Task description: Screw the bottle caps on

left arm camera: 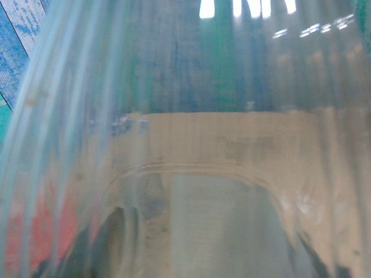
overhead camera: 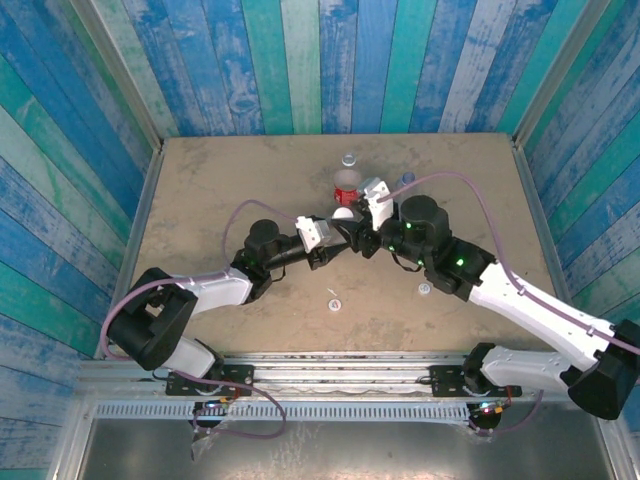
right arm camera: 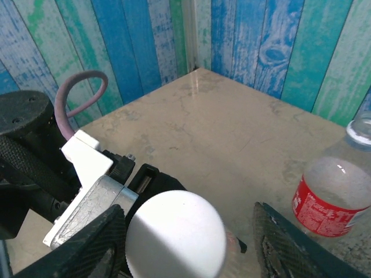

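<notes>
- Currently the right hand is held part open, its fingers set either side of a white cap without clamping it.
- That cap is seated on a clear bottle, clamped in the closed left hand over the middle of the bench.
- Screwing of this cap is judged the step in hand; a fresh grip and a twist are called for.
- Farther off the red-labelled bottle is stood; a loose cap lies nearer, rightward.

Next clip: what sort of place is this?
Probably a purpose-built lab test cell, not a lived-in room: a beige tabletop boxed in by blue-green painted plank walls, with a metal mounting rail along its near edge.
</notes>
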Available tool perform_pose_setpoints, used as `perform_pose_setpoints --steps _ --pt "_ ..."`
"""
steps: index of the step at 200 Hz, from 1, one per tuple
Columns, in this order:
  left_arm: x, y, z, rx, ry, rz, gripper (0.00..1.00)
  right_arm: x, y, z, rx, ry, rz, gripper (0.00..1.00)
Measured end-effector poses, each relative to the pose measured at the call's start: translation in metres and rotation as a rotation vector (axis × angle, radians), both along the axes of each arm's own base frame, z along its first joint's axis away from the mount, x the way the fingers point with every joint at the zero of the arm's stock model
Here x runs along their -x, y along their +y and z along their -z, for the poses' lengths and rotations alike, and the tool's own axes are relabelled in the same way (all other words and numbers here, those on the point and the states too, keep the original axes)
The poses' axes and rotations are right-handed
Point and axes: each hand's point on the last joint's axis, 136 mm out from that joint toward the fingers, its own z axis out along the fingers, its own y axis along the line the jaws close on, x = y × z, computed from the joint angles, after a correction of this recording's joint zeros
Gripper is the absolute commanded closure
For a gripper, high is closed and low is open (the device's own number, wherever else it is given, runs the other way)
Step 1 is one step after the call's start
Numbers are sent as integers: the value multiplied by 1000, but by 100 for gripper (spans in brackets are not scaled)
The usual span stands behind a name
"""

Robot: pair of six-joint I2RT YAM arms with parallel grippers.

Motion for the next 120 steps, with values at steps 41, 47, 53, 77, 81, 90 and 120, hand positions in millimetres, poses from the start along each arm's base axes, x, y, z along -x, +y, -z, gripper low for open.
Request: perform_pose_setpoints --steps 41,47,53,77,81,90,120 --pt "0 0 3 -9 12 0 45 0 3 9 22 22 -15 64" --pt "0 0 4 -10 12 0 41 0 3 9 23 24 -16 65" --pt "0 0 4 -10 13 0 29 0 3 9 24 24 -15 65" --pt "-1 0 3 -7 11 -4 0 -1 1 9 26 29 -1 68" --pt "0 0 2 -6 8 -3 2 -2 0 10 28 29 4 69" --pt "-1 1 2 -1 10 -5 6 -4 -2 10 32 29 23 69" --pt "6 6 6 39 41 -14 6 -20 -25 14 53 39 137 69"
